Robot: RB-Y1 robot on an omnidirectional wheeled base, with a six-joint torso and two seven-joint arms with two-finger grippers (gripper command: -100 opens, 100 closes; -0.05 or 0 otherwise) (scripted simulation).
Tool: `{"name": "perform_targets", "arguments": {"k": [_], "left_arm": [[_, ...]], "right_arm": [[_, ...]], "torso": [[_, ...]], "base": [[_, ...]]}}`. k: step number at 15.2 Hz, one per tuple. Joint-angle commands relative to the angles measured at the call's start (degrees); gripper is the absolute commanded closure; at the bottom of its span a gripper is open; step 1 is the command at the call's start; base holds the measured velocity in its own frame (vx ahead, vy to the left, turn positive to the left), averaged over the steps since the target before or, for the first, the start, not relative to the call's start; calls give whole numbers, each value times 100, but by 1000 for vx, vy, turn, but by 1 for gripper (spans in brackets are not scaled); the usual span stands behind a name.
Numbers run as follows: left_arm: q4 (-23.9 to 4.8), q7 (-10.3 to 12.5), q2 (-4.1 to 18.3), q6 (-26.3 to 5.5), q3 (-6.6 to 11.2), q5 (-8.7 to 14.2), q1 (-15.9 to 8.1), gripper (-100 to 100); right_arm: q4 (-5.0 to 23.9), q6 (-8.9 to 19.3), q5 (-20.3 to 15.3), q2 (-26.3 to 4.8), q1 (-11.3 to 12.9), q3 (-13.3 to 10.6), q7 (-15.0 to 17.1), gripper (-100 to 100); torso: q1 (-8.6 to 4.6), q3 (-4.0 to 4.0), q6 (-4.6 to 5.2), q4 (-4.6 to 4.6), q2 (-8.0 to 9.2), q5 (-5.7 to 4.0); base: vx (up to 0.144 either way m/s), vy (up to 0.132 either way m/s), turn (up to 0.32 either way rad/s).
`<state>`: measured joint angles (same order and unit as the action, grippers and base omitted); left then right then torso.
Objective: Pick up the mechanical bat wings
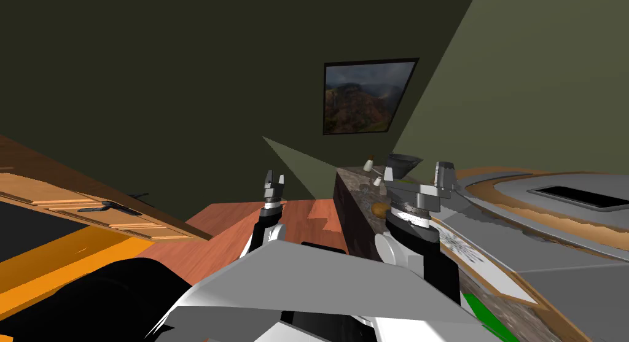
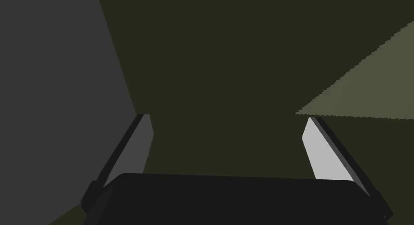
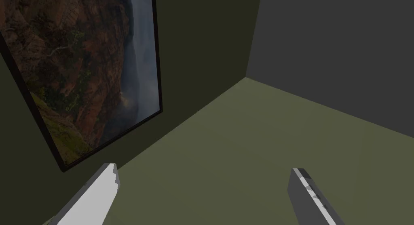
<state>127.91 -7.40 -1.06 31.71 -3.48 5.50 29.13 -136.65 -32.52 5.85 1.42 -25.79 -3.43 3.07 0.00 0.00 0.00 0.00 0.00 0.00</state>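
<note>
A small dark shape (image 1: 114,207), the handle of a wooden panelled door, is far to my left. My left gripper (image 1: 274,182) is raised over the reddish floor, well to the right of that shape; in its wrist view the left gripper (image 2: 227,117) stands open with nothing between its fingers. My right gripper (image 1: 445,171) is held up over the stone counter (image 1: 353,191). The right gripper (image 3: 204,168) is also open and holds nothing.
On the stone counter stand a small bottle (image 1: 368,164), a dark bowl (image 1: 404,163) and a brown lump (image 1: 381,209). A printed sheet (image 1: 459,246) and a dark inset panel (image 1: 580,197) lie further right. A framed picture (image 1: 367,96) hangs on the wall.
</note>
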Motion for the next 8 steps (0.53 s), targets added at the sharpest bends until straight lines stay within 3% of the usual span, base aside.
{"name": "perform_targets", "arguments": {"k": [1,6,8], "left_arm": [[0,0,0,0,0,0,0,0],[0,0,0,0,0,0,0,0],[0,0,0,0,0,0,1,0]], "right_arm": [[-33,59,70,-225,-23,46,42,-100],[-136,331,341,-691,-119,226,210,-100],[-211,622,609,-961,-222,413,384,-100]], "torso": [[0,0,0,0,0,0],[2,-11,-1,-4,-21,0],[1,-16,-1,-6,-27,0]], "base": [[10,0,36],[47,9,64],[79,6,98]]}}
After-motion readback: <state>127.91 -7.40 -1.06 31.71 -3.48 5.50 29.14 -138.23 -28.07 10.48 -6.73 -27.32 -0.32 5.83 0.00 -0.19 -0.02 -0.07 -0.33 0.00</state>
